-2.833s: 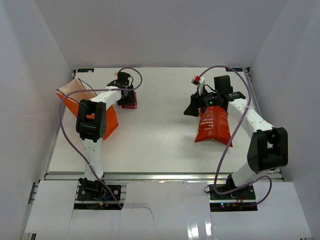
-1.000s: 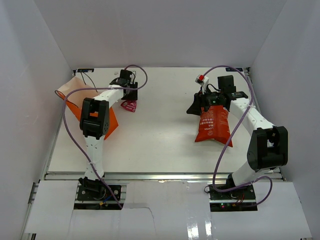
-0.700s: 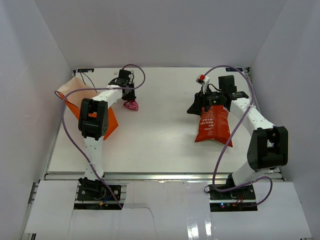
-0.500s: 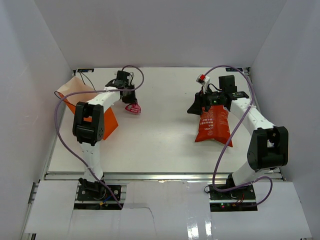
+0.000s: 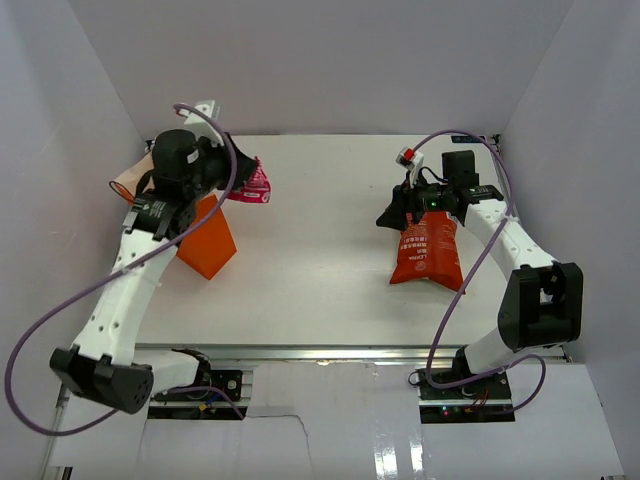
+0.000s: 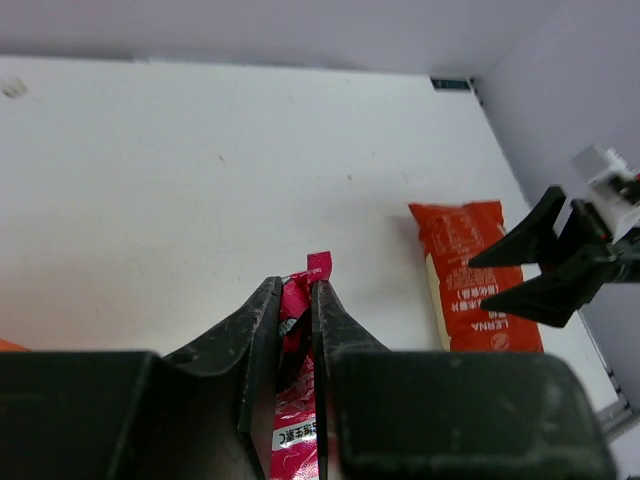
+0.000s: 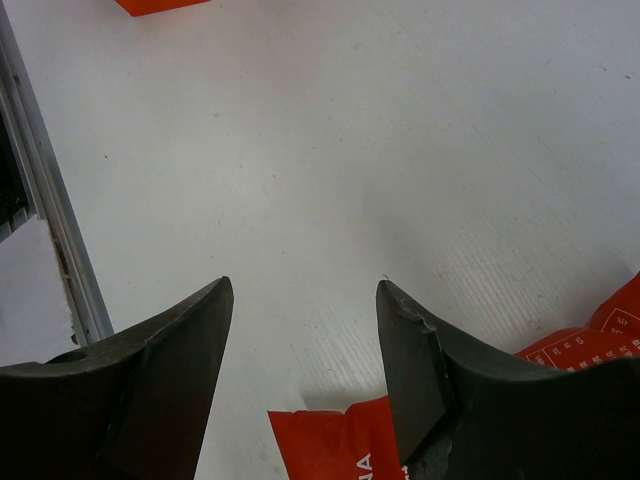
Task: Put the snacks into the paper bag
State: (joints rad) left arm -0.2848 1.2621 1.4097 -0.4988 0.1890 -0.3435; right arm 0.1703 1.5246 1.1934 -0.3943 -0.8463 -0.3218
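Note:
My left gripper (image 5: 238, 178) is raised above the table's far left and shut on a pink wrapped sweet (image 5: 254, 186). In the left wrist view the sweet (image 6: 296, 400) is pinched between the closed jaws (image 6: 293, 290) and hangs clear of the table. The orange paper bag (image 5: 205, 245) lies below and left of it, its peach inner side (image 5: 130, 176) towards the wall. The red-orange crisp bag (image 5: 426, 250) lies flat at the right. My right gripper (image 5: 392, 212) is open and empty over its far end; the bag's corner (image 7: 330, 440) shows between the jaws (image 7: 305, 290).
White walls close in the table on the left, back and right. The crisp bag (image 6: 470, 275) and the right gripper's dark fingers (image 6: 535, 265) show in the left wrist view. A metal rail (image 5: 300, 350) runs along the near edge. An orange bag corner (image 7: 160, 4) shows far off.
The left arm has lifted the pink sweet off the table and swung up. The right gripper has stayed open over the crisp bag.

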